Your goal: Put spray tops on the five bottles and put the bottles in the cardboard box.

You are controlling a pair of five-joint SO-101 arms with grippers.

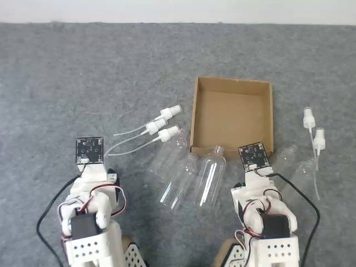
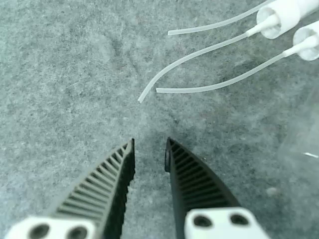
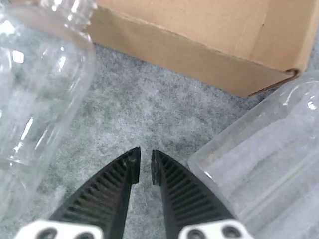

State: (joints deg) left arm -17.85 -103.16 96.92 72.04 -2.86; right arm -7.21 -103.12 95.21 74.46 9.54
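I count five bottles (image 1: 211, 175): three in the middle, two on the right. I count five spray tops (image 1: 168, 134): three left of the box (image 1: 231, 119), two on the far right. One box. Two arms (image 1: 92, 206), near.

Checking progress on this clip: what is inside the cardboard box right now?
Bare brown floor shows inside the cardboard box, with no bottle in it; the bottles lie on the carpet outside. Its near wall may cover a thin strip of floor.

Lighting's pretty bright and even, shadows stay soft, and there are just small white glints on the clear bottles (image 1: 211, 177).
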